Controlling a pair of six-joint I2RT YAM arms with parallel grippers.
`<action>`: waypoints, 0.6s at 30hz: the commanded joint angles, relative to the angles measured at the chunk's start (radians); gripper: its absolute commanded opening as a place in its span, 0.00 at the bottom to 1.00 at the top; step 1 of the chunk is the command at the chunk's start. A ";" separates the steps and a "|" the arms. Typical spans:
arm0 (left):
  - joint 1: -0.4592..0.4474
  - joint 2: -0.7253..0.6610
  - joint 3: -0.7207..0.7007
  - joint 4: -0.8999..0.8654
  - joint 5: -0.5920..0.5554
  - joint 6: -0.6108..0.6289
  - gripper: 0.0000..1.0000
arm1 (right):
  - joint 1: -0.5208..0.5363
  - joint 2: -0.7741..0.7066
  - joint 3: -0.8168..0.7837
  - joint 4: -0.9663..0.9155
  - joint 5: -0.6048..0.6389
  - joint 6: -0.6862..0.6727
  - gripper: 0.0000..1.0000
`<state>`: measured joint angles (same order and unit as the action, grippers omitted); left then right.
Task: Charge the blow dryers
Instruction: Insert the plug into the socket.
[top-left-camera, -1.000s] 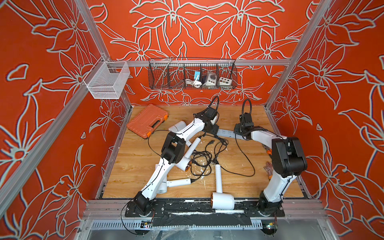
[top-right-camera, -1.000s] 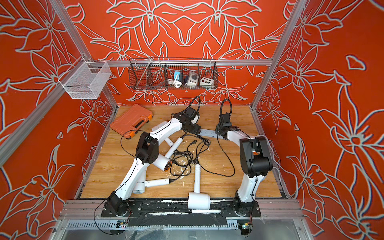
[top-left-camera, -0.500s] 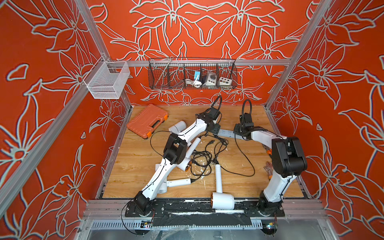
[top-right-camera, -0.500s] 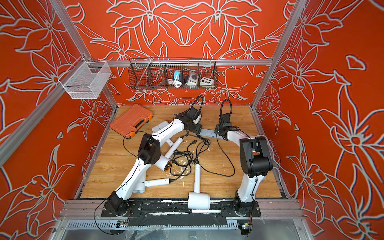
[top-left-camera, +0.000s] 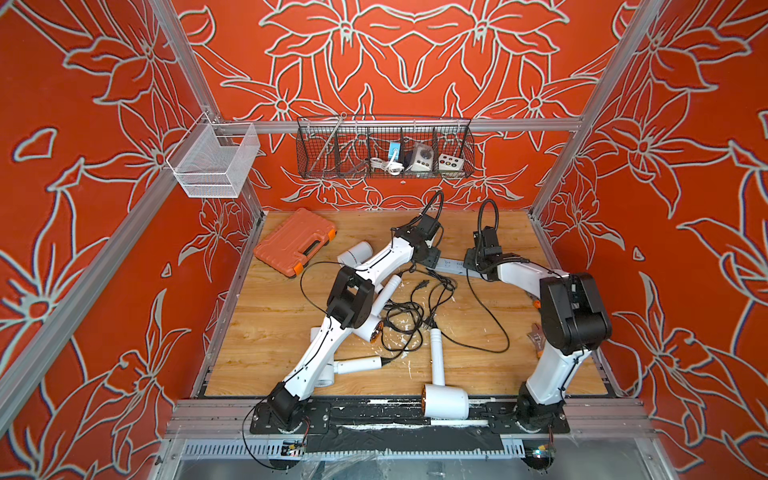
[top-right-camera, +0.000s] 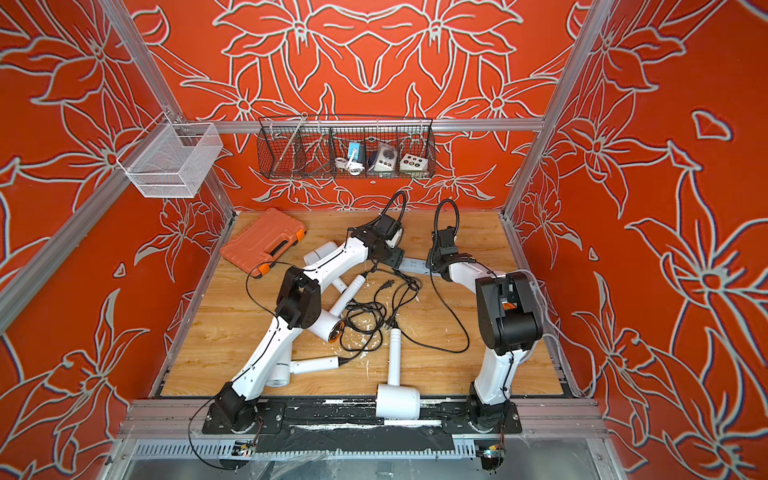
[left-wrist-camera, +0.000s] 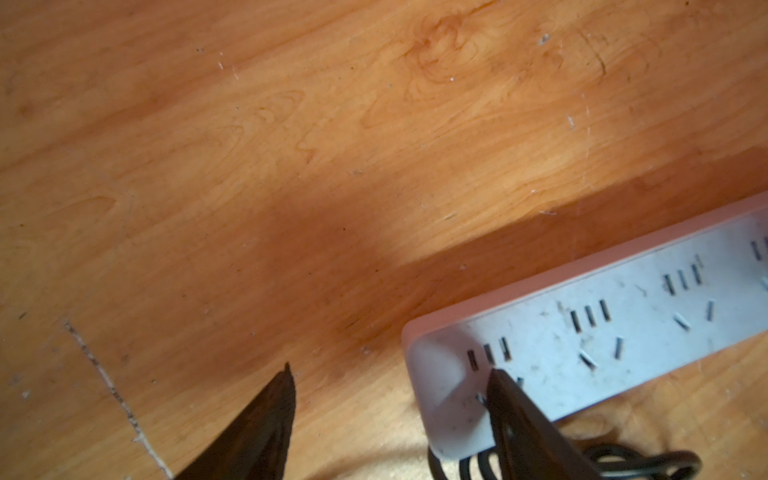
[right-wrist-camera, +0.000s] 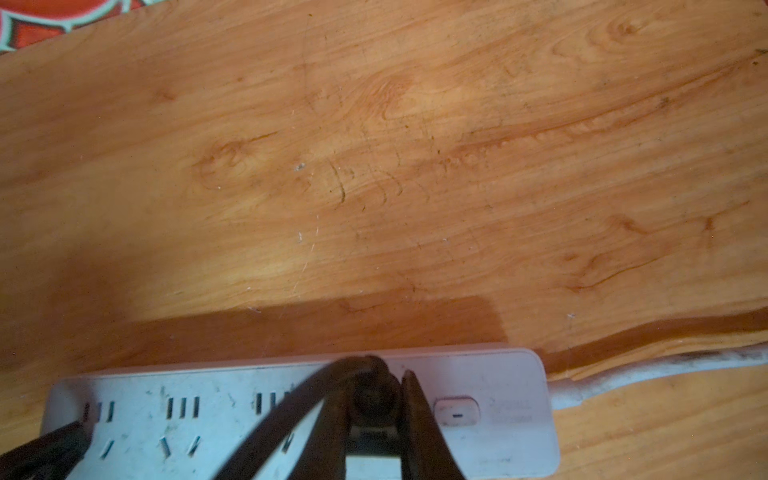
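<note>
Standing here looking down at it: in both top views the four blow dryers (top-left-camera: 445, 402) are all just lying on the counter (top-left-camera: 266, 332). One's at the bottom centre edge, one's up beside the orange case (top-left-camera: 293, 245), and two are half under the left arm (top-left-camera: 353, 299) in the middle, with their black cords (top-left-camera: 409, 320) in a messy knot mid-frame. Both arms reach to the white power strip (top-left-camera: 453, 266) just above centre. Left wrist view: the left hand (left-wrist-camera: 390, 370) is spread wide and holding nothing, one fingertip (left-wrist-camera: 505, 399) right over the end of the strip, the other over bare wood. Right wrist view: the right hand (right-wrist-camera: 374, 411) is clamped on a black plug (right-wrist-camera: 371, 397) sitting over the strip next to its switch (right-wrist-camera: 456, 411). Can't tell if the prongs are fully in. So I'd say we're on the plug-in step for one dryer, with the rest not started. Next it probably needs a straight push down while the left steadies the strip, then let go and go fish another plug out of that tangle.
</note>
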<state>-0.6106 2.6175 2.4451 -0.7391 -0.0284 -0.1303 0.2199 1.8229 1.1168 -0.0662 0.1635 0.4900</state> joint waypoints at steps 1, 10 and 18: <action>-0.001 0.052 -0.022 -0.086 -0.008 0.020 0.72 | 0.007 0.032 -0.018 0.079 0.029 -0.009 0.00; -0.005 0.046 -0.023 -0.088 -0.002 0.023 0.72 | 0.016 0.036 -0.017 0.127 0.041 -0.024 0.00; -0.006 0.039 -0.028 -0.087 0.001 0.023 0.72 | 0.019 0.018 -0.028 0.156 0.030 -0.027 0.00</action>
<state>-0.6106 2.6175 2.4439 -0.7391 -0.0208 -0.1303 0.2302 1.8320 1.0851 0.0696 0.1825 0.4667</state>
